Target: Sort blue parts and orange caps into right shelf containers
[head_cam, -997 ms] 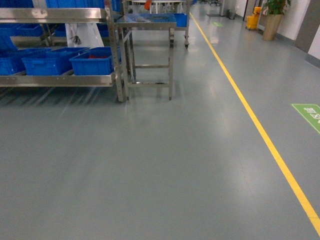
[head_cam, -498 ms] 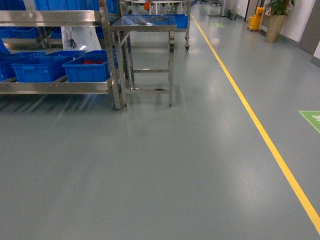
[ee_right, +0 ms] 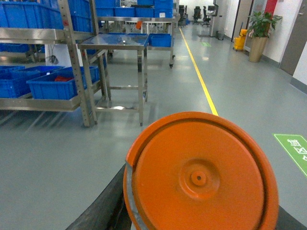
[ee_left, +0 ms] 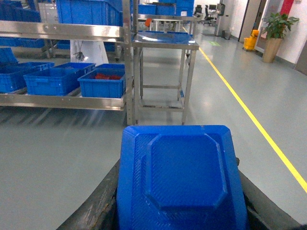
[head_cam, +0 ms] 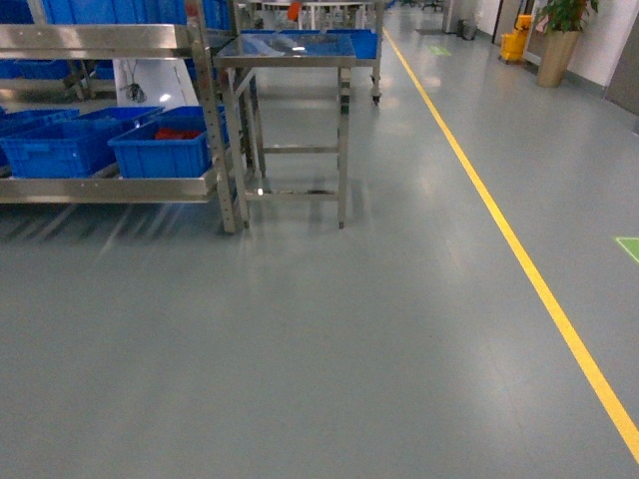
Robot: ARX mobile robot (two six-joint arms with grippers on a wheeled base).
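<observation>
A blue part (ee_left: 182,177), a flat block with an octagonal raised face, fills the bottom of the left wrist view, and my left gripper (ee_left: 180,213) is shut on it between black fingers (ee_left: 98,203). A round orange cap (ee_right: 201,177) sits in my right gripper (ee_right: 196,218), which is shut on it. The containers, bright-blue crates (head_cam: 160,150), stand on the lower level of a steel shelf (head_cam: 110,188) at the far left; the rightmost crate (ee_left: 103,82) holds red pieces. Neither gripper shows in the head view.
A steel table (head_cam: 285,60) stands just right of the shelf, with a bare, shiny top. A yellow floor line (head_cam: 519,259) runs along the right. A potted plant (head_cam: 559,35) and yellow mop bucket (head_cam: 515,42) stand far back.
In the head view the shelf, crates and table have drifted down and left and look nearer. The green floor mark has slid toward the right edge.
</observation>
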